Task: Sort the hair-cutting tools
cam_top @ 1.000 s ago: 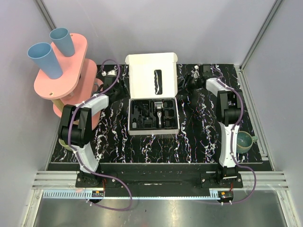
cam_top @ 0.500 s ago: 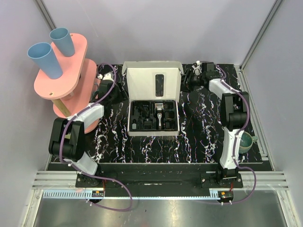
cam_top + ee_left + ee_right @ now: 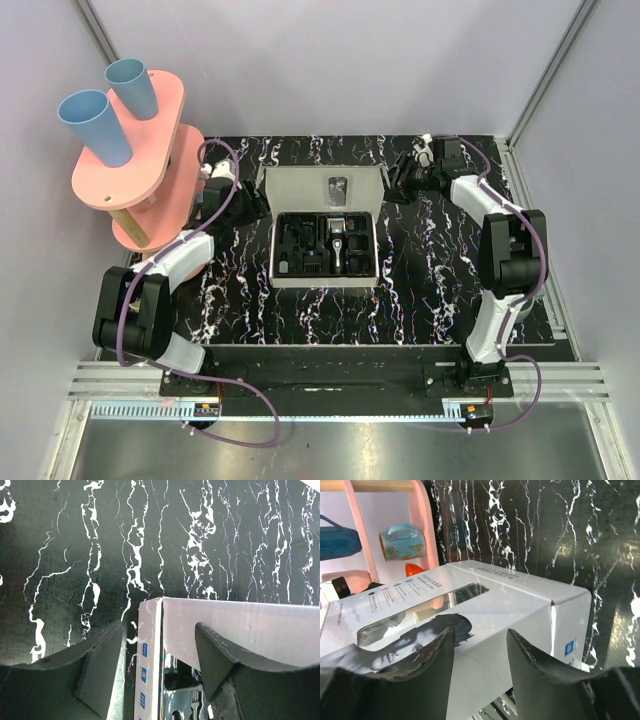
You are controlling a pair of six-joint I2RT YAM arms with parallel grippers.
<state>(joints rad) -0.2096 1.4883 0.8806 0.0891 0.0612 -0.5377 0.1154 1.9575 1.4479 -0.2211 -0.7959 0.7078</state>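
Note:
The white box (image 3: 322, 281) lies mid-table with its black tray showing. In the tray rest the slim clipper with its grey head (image 3: 340, 243) and black comb attachments (image 3: 300, 252). The lid (image 3: 318, 186) stands raised at the box's back edge, nearly upright. My left gripper (image 3: 247, 205) is at the lid's left end. In the left wrist view its open jaws (image 3: 157, 652) straddle the lid's side flap (image 3: 150, 645). My right gripper (image 3: 396, 181) is at the lid's right end, open (image 3: 479, 642), with the windowed lid (image 3: 470, 605) just beyond its fingertips.
A pink two-tier stand (image 3: 140, 165) with two blue cups (image 3: 95, 125) fills the back left, close to the left arm. A pale blue mug (image 3: 402, 542) sits on its lower shelf. Grey walls close in the back and sides.
Both arms have risen with the lid's ends. The lid, tilted back behind the box a second ago, has swung up and now stands nearly upright.

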